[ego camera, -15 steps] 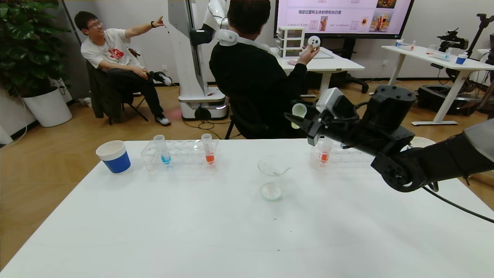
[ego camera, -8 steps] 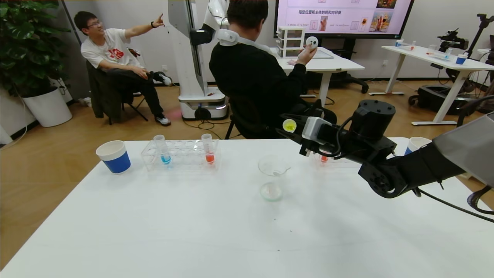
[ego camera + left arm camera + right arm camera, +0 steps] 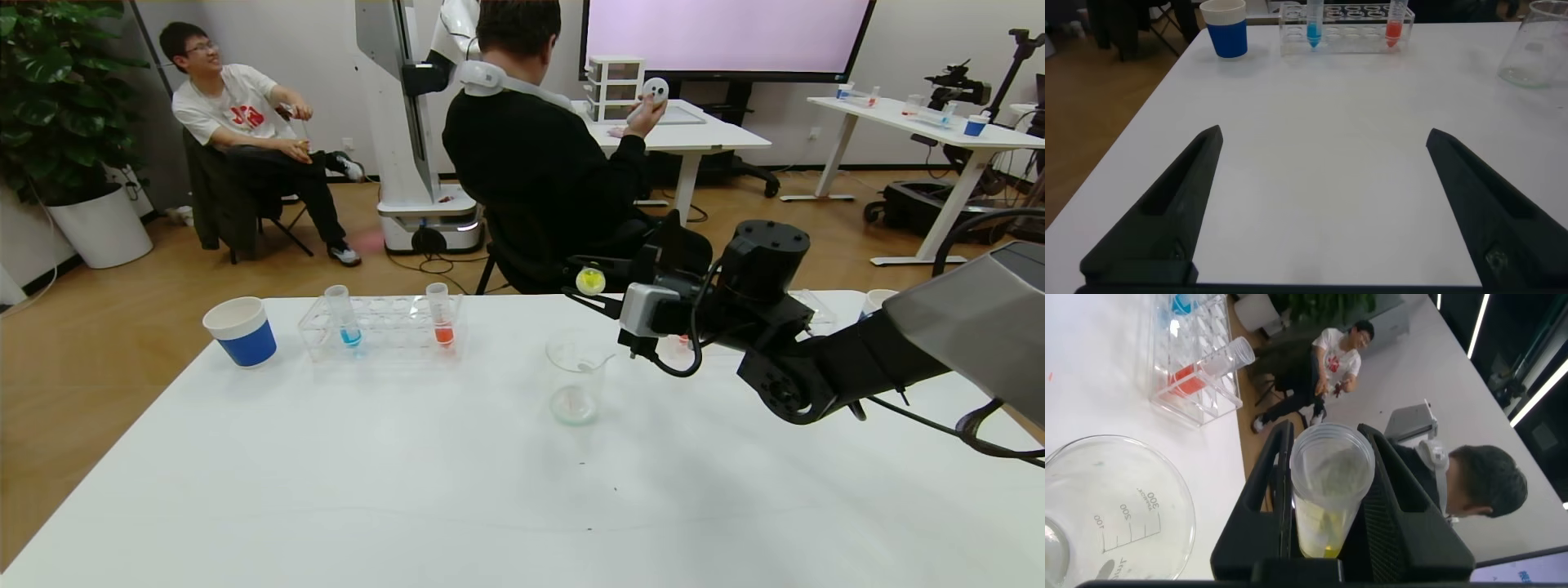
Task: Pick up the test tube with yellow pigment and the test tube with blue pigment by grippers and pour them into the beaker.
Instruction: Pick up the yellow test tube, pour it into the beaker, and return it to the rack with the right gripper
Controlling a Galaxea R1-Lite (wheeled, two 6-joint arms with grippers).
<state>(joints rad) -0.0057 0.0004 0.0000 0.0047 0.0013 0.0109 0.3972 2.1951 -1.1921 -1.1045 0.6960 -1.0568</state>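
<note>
My right gripper [image 3: 589,287] is shut on the test tube with yellow pigment [image 3: 590,281], held tipped on its side in the air just behind and above the beaker [image 3: 576,377]. In the right wrist view the tube [image 3: 1328,490] sits between the two black fingers [image 3: 1264,486], its open mouth facing toward the wrist camera, and the beaker [image 3: 1118,510] lies beside it. The test tube with blue pigment [image 3: 344,314] stands in the clear rack [image 3: 382,328] at the back left. My left gripper [image 3: 1323,143] is open and empty above bare table.
A red-liquid tube [image 3: 442,314] stands in the same rack. A blue-and-white paper cup [image 3: 241,331] is left of the rack. A second rack with a red tube [image 3: 678,347] sits behind my right arm. People sit beyond the table's far edge.
My right gripper has moved left and down with the yellow tube, from above the right rack to just over the beaker. The tube is tipped further onto its side.
</note>
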